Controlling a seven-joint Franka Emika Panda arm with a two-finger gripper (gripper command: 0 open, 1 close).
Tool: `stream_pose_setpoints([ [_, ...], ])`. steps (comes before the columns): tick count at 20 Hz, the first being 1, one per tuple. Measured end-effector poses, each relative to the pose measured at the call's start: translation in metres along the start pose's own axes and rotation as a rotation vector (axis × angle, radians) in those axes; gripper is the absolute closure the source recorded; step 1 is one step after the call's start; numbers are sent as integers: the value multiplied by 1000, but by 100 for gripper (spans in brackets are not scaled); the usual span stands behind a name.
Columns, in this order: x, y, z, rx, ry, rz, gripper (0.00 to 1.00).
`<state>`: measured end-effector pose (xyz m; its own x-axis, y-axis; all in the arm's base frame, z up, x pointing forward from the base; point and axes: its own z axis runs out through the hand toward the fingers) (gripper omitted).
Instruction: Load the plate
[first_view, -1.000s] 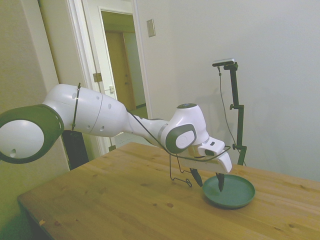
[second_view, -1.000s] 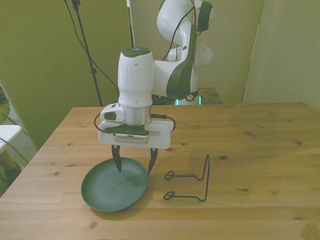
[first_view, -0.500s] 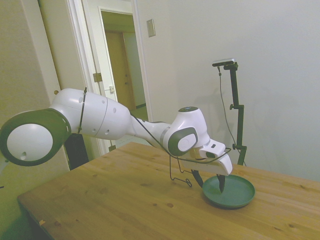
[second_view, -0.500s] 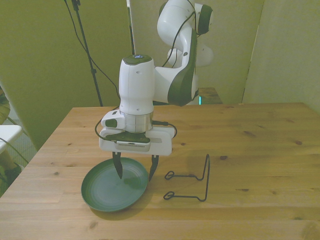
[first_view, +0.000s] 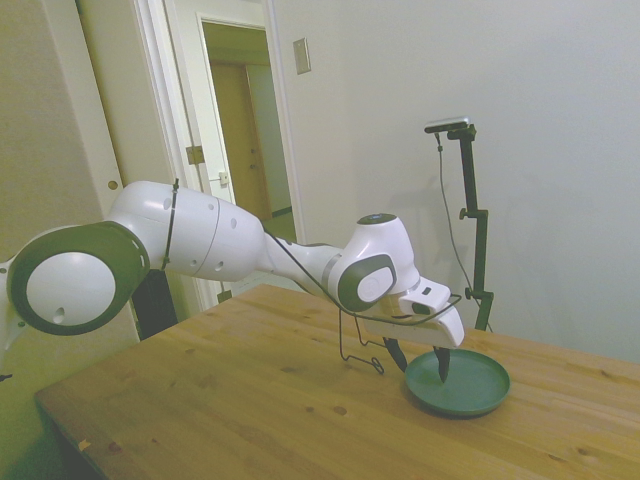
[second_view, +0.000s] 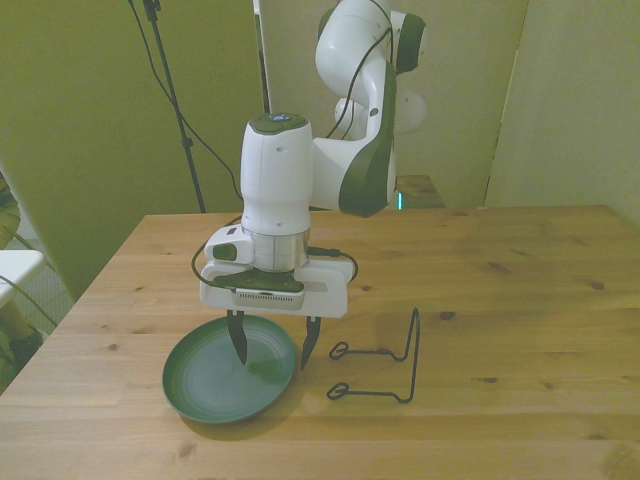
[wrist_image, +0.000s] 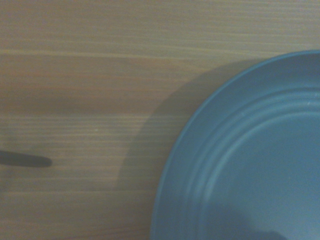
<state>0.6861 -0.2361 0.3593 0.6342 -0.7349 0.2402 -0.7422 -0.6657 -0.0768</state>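
table (second_view: 520, 300): wood | plate (second_view: 205, 385) flat beside wire stand (second_view: 385, 360) | jaws (second_view: 272, 348) wide, straddling plate's stand-side rim, apparently for edge pinch | contact unclear

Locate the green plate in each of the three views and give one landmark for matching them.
Side view: the plate lies at lower right, under the gripper.
Front view: the plate lies at lower left, one finger over it, the other by its rim.
Wrist view: part of the plate shows, looking bluish.
Shared landmark: the black wire stand beside the plate, at in the side view.
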Motion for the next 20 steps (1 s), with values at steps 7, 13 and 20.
stream_pose_setpoints([
  [7,-2,-4,2,-68,18,-31,0],
  [13,0,-5,1,-124,42,-70,0],
  [20,0,-5,1,-135,47,-78,100],
])
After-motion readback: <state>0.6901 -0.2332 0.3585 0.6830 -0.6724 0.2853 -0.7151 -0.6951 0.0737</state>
